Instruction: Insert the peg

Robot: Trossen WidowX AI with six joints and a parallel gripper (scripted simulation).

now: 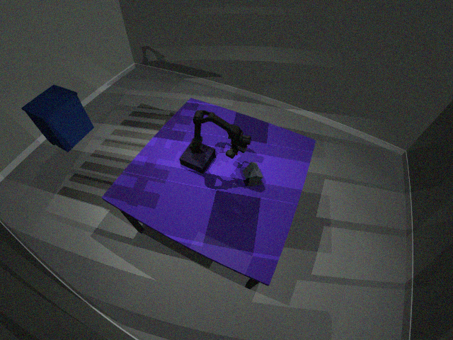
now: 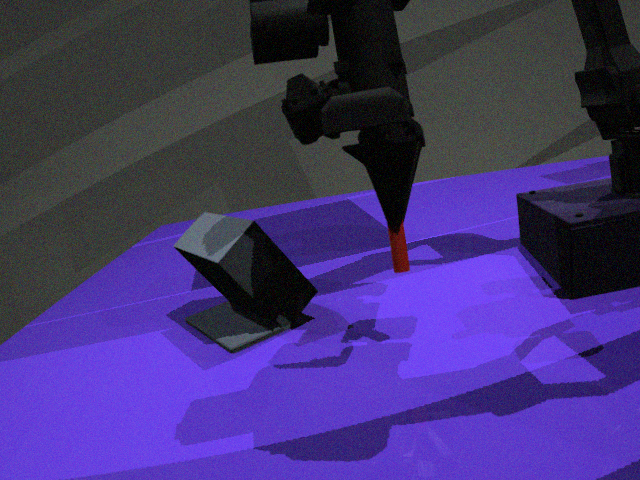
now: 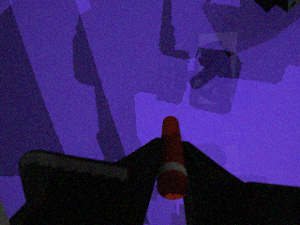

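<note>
Carrying step, by the look of it: hand [image 2: 395, 227] pinching the upper part of the red peg [image 2: 398, 253], fingers pressed against its sides, lower half sticking out below the tips. Peg near upright, round in section with no flat sides showing in the wrist view, its bottom end clear of the purple counter [image 2: 465, 310]. Sloped panel [image 2: 248, 268] well apart from the peg, resting on its small base plate, tilted back; hole not visible from any view here. Next, probably: carrying on toward the panel's sloped face, tilting the peg to match the hole's axis before any push. No turning to match a shape likely needed.
</note>
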